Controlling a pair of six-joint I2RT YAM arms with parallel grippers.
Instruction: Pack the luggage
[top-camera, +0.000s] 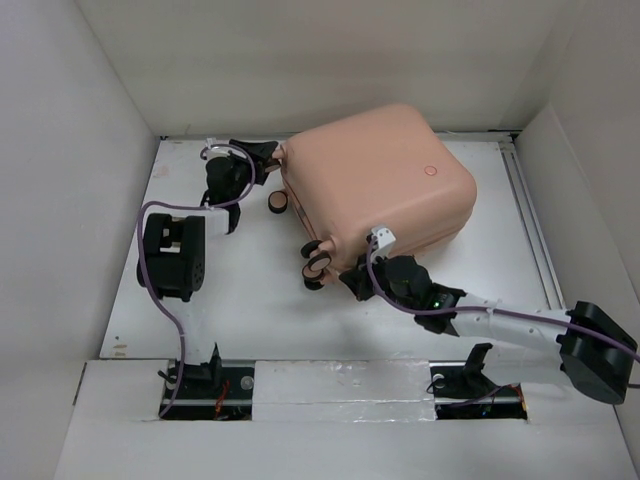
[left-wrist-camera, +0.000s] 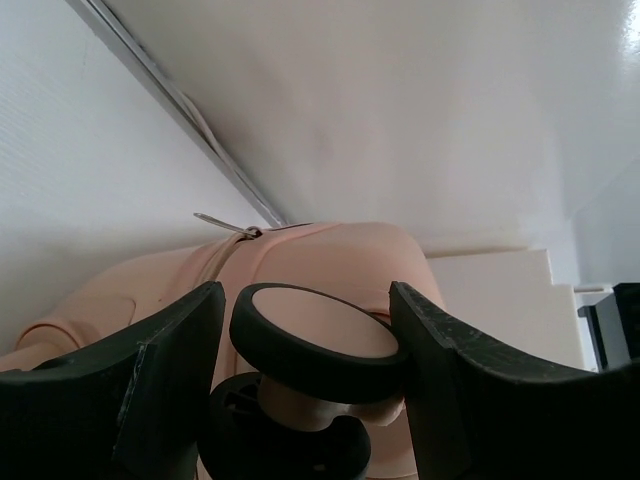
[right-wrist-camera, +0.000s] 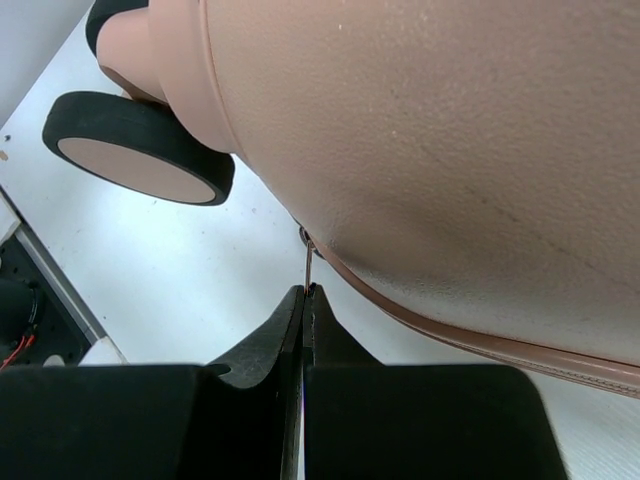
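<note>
Luggage shut, flat on far middle of tabletop. Left end effector around far-corner wheel, fingers close on either side; gripping or not, cannot tell. Right end effector pressed together, pinching zip pull at luggage's near edge.

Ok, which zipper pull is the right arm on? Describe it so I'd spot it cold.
Find the pale pink suitcase on the table and follow its zipper seam along the near edge, beside the pink-and-black wheel. The zipper pull is a thin metal tab on that seam. Unlike the other pull sticking out at the far-left corner, it is pinched between the shut right fingers.
</note>
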